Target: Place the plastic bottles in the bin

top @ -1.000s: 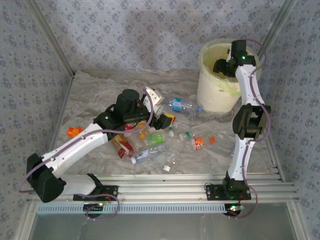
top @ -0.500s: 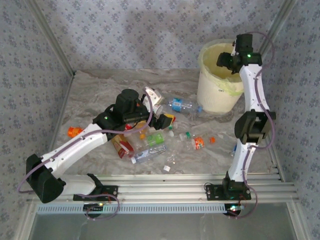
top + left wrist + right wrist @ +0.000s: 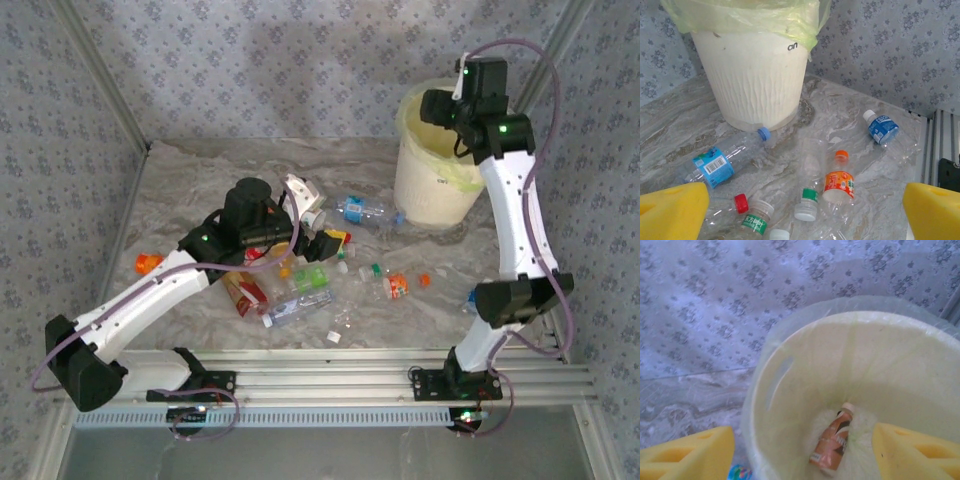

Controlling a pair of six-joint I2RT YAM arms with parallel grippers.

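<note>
Several plastic bottles lie scattered on the marbled table: a blue-labelled one (image 3: 362,211) (image 3: 715,166) by the bin's foot, an orange-labelled one (image 3: 397,287) (image 3: 838,182), a green-banded clear one (image 3: 812,187), a red-capped one (image 3: 740,203), and one with a blue label and white cap (image 3: 883,128). My left gripper (image 3: 312,222) (image 3: 802,212) hovers open over this pile, holding nothing. The cream bin (image 3: 435,180) (image 3: 752,75) (image 3: 790,390) stands at the back right with its pale green bag over the rim. My right gripper (image 3: 440,106) (image 3: 802,455) hangs open above the bin's mouth. A brown bottle (image 3: 832,442) lies at the bin's bottom.
An orange bottle (image 3: 148,263) lies apart at the far left, and a red-labelled one (image 3: 243,292) under the left arm. Capped bottles (image 3: 333,338) dot the front of the table. Metal rails (image 3: 380,365) line the near edge. Patterned walls close in the back and both sides.
The right arm has lifted and stretched up, carrying its gripper higher and slightly left over the bin. The left arm has shifted only slightly.
</note>
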